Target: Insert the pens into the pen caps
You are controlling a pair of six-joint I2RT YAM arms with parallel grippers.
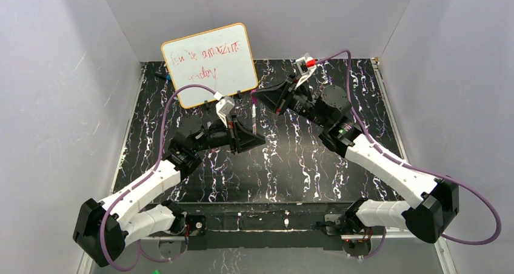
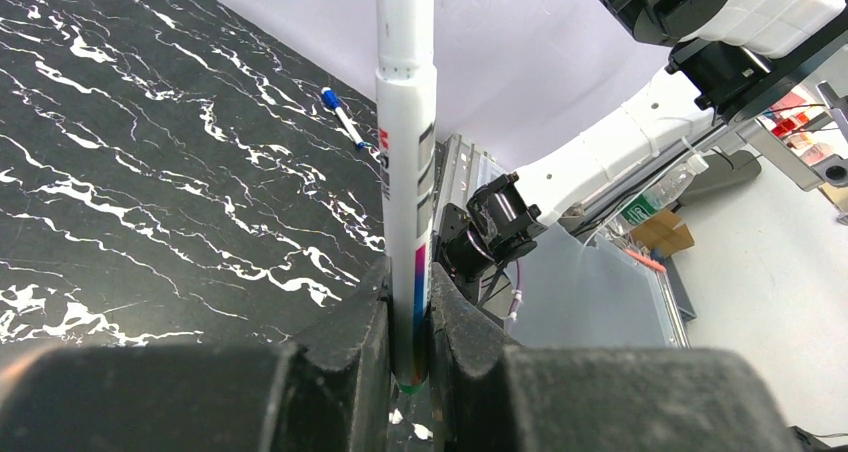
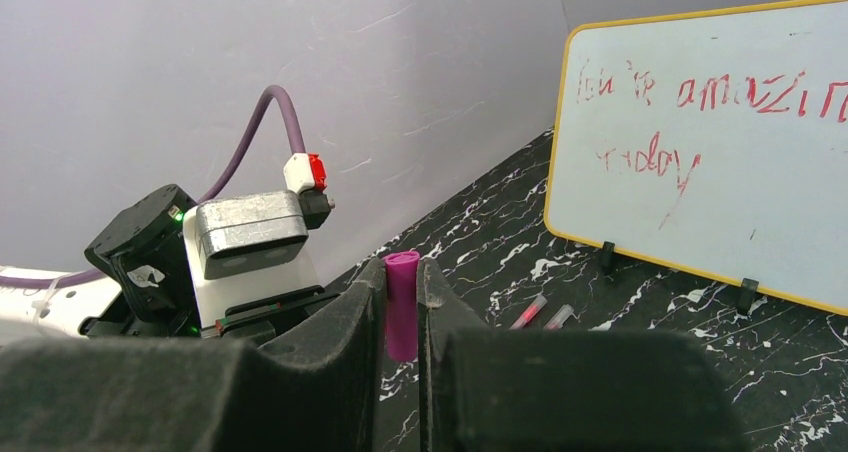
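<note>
Pinching the white-bodied pen (image 2: 405, 152) near its magenta-banded lower end, my left gripper (image 2: 408, 284) is squeezing it between almost closed fingers. The barrel is standing up out of the jaws and running off the top of the left wrist view, so I am not seeing its tip there. I am judging the pen to be light, stiff and smooth-sided, so it is likely to pivot or slide in the pads if pushed off-axis, and the low hold is giving the tip a long lever. My right gripper (image 3: 402, 272) is clamping a pen cap (image 3: 401, 312), a stubby magenta piece, across its sides, with one end poking out above the fingers. Being short and slick, it is best held by the middle like this, though I cannot tell which end is the mouth. From above, both are hanging over the middle of the desk (image 1: 303, 171) toward the far edge, the cap close to the pen's far end; whether they are touching I cannot tell. Behind them the whiteboard (image 3: 720, 142) is standing along the far edge, left of centre. Two small pink pieces (image 3: 530, 312) are lying by its foot, and a blue-tipped marker (image 2: 343, 118) is lying near the far left corner.
</note>
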